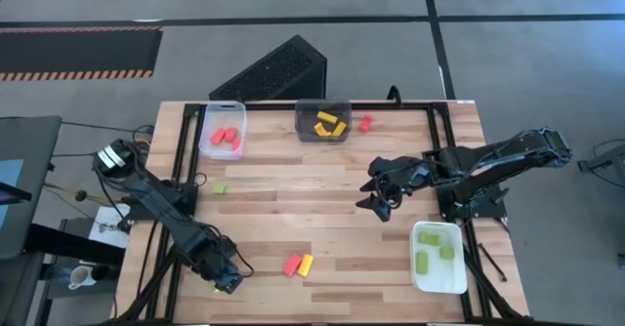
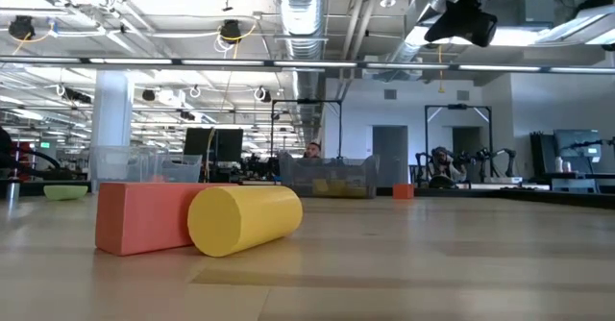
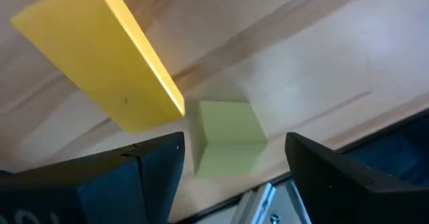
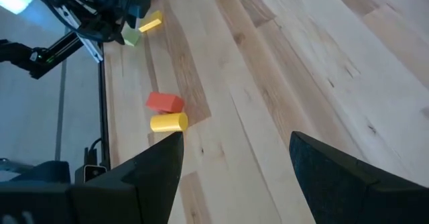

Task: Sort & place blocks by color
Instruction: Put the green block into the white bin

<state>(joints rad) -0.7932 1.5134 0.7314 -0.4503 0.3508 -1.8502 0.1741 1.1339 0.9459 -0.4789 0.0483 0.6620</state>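
Evidently the left gripper (image 3: 231, 177), open and empty, straddles a green block (image 3: 226, 138) on the surface (image 1: 322, 219); closing seems next, while the right gripper (image 4: 234, 163) waits open.

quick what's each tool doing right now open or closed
Left tool: open, straddling a light green block, not gripping it.
Right tool: open, empty, above mid-table.

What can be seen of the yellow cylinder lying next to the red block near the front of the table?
The yellow cylinder is a short, smooth, matte round piece, lying on its side on the wooden table, one flat circular end facing the low camera. It rests against the red block, apparently touching it. From above the pair sits near the front edge, between the arms, with neither the left gripper nor the right gripper touching it.
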